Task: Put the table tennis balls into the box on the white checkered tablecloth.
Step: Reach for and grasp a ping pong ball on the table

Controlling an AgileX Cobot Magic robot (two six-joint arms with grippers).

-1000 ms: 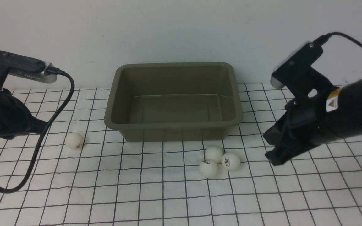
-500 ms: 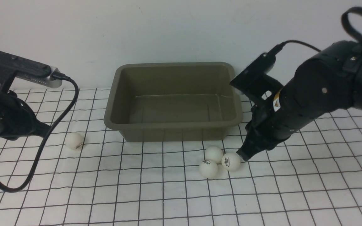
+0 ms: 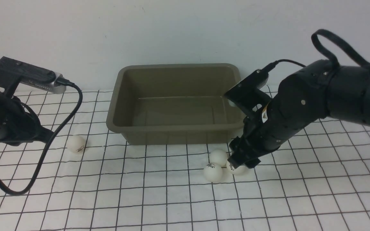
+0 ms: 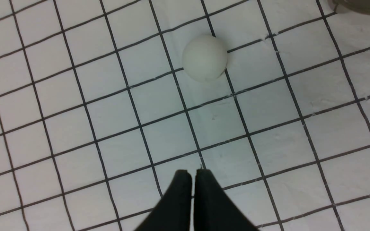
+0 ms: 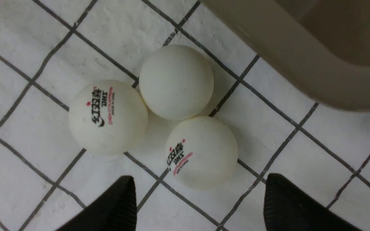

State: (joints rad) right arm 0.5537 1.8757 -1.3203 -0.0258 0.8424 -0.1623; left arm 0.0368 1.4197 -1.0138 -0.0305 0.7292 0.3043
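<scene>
The right claw (image 3: 241, 162) is spread wide over one ball (image 5: 201, 152) of three at 5 o'clock of the box (image 3: 175, 128) — ready to pinch it — while the left claw (image 4: 193, 175), pressed together, hangs near the 8 o'clock ball (image 3: 76, 144).

Looks like a robotics lab bench to me. Bare white wall (image 3: 185, 29), checkered tablecloth (image 3: 172, 205), black robot arms (image 3: 316, 106) either side trailing cables (image 3: 82, 96).
</scene>
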